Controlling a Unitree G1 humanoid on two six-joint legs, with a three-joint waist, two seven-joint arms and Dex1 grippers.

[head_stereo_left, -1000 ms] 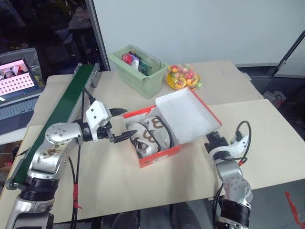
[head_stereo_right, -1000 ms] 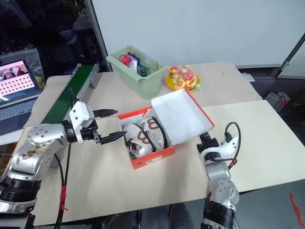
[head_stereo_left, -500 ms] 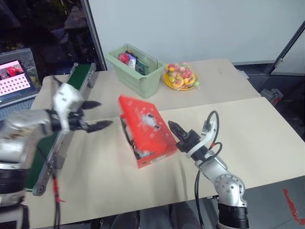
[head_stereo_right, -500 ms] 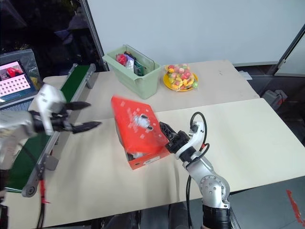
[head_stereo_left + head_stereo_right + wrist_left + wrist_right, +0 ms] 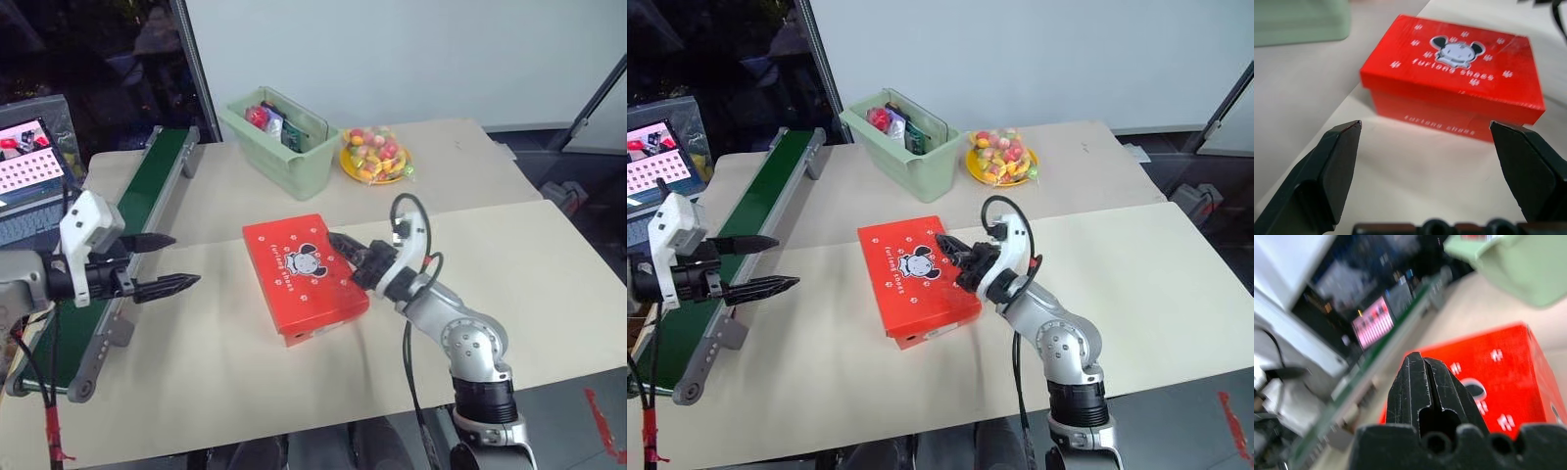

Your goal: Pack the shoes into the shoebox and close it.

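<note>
Lid's just flipped down on the red-orange cardboard shoebox [image 5: 304,277], shoes hidden inside. Right gripper [image 5: 342,243], pinched shut and empty, over its edge; left gripper [image 5: 167,262] backed off, gaping, empty. Basically done.

The shoebox [image 5: 306,273] lies closed on the table [image 5: 529,264], its lid with the white cartoon dog facing up. The right gripper [image 5: 335,238], fingers pressed together, reaches over the box's far right edge. The left gripper [image 5: 168,262], fingers spread, hovers well left of the box. Beyond the box stand a pale green bin [image 5: 279,157] and a yellow plate of sweets [image 5: 376,157].
</note>
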